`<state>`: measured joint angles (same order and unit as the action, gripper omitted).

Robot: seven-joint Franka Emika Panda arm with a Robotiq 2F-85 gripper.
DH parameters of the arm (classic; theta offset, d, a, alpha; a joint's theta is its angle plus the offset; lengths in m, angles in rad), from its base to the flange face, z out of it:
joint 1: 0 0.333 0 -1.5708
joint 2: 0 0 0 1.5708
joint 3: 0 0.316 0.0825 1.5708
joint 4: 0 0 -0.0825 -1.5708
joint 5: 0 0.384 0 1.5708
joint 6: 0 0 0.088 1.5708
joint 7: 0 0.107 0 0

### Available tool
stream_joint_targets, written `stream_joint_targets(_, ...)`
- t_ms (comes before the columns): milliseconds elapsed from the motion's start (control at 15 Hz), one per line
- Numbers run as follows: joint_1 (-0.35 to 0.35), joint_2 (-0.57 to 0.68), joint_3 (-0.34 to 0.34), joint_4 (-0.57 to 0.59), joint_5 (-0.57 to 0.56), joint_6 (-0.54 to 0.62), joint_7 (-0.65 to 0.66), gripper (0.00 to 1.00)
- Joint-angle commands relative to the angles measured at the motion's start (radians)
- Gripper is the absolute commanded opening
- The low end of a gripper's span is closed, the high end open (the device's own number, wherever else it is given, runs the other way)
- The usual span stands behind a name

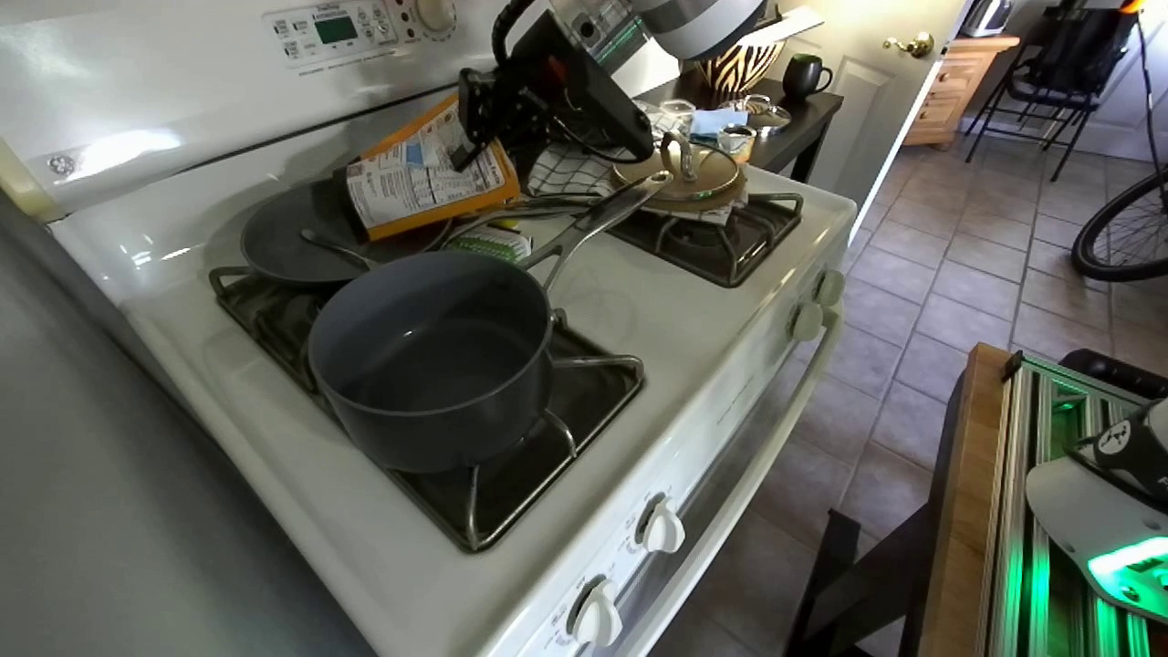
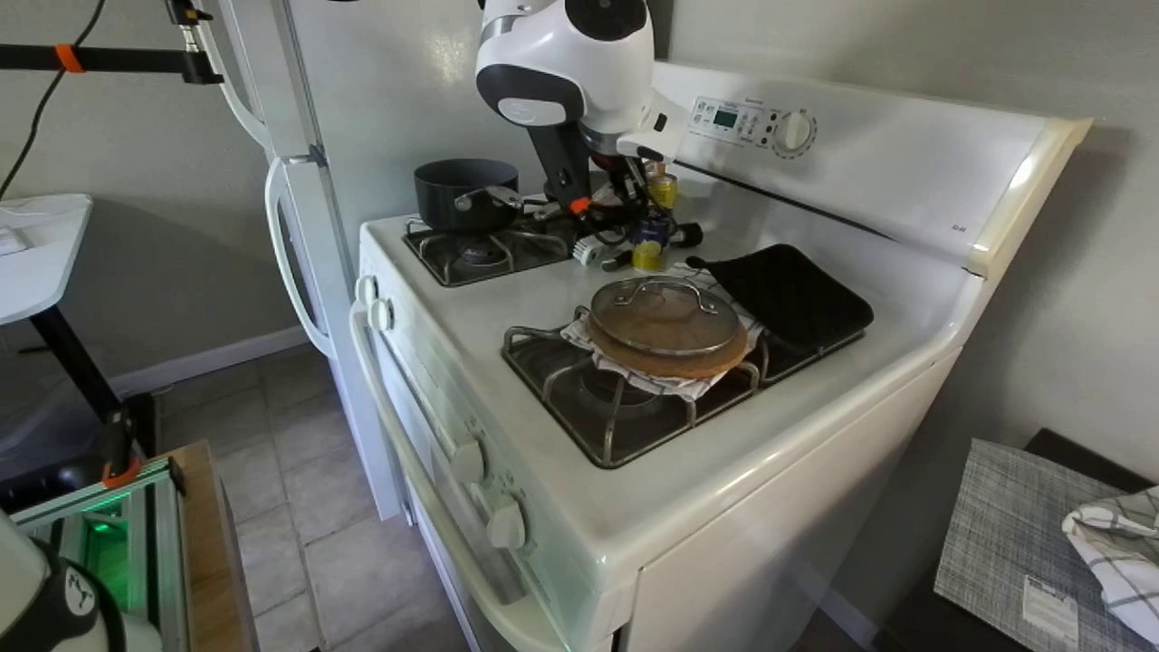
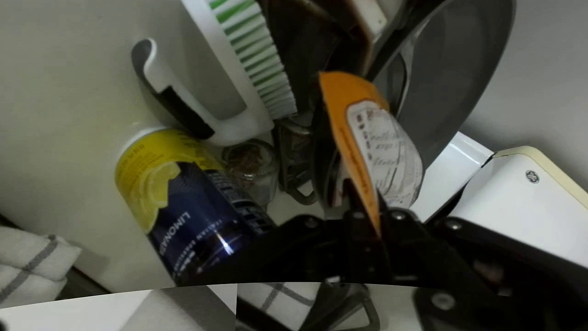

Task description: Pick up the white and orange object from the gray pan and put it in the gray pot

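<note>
Gripper [image 3: 371,214] is clamped on the pouch [image 1: 420,187], fingers on both faces, pinching one edge per the wrist view. In an exterior view the pouch shows tilted at the right side of the pan [image 1: 287,233], hiding part of it; can't tell if its lower edge touches. Pot [image 1: 438,438] is nearer, pouch not in it yet. Grasp looks done, carry and drop remain.

Handling, best guess: light, soft film, slick printed face, not fragile (contents hidden, so weight is a guess). Thin edge pinch, so it could pivot or droop between the pads. Best hold is mid-edge, fingers well in; if it slips, regrip there, not at a corner.

Next move: lift above the pot rim, bring it near, over the opening. Pot's handle [image 1: 619,205] runs off to the far right, so don't drag the pouch across it. Can [image 3: 188,202] shows left of the gripper in the wrist view; could get knocked on the way out. Pouch may be too long to lie flat in the pot, so lower it end first and expect it to lean on the rim.
</note>
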<state>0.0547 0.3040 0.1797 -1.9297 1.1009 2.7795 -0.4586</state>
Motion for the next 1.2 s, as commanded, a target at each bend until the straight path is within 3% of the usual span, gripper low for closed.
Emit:
stream_joint_targets(0, -0.003, -0.023, -0.007, 0.047, -0.036, -0.034, 0.001, 0.00)
stream_joint_targets(333, 0.006, -0.057, -0.021, 0.154, -0.230, -0.199, 0.081, 0.00)
stream_joint_targets(733, -0.008, -0.207, -0.041, 0.184, -0.454, -0.589, 0.108, 0.00)
stream_joint_targets(933, -0.013, -0.316, -0.083, 0.142, -0.600, -0.631, 0.140, 0.00)
stream_joint_targets(1000, 0.002, -0.236, -0.067, 0.200, -0.529, -0.612, 0.112, 0.00)
stream_joint_targets(1133, 0.001, -0.260, -0.077, 0.199, -0.538, -0.614, 0.118, 0.01)
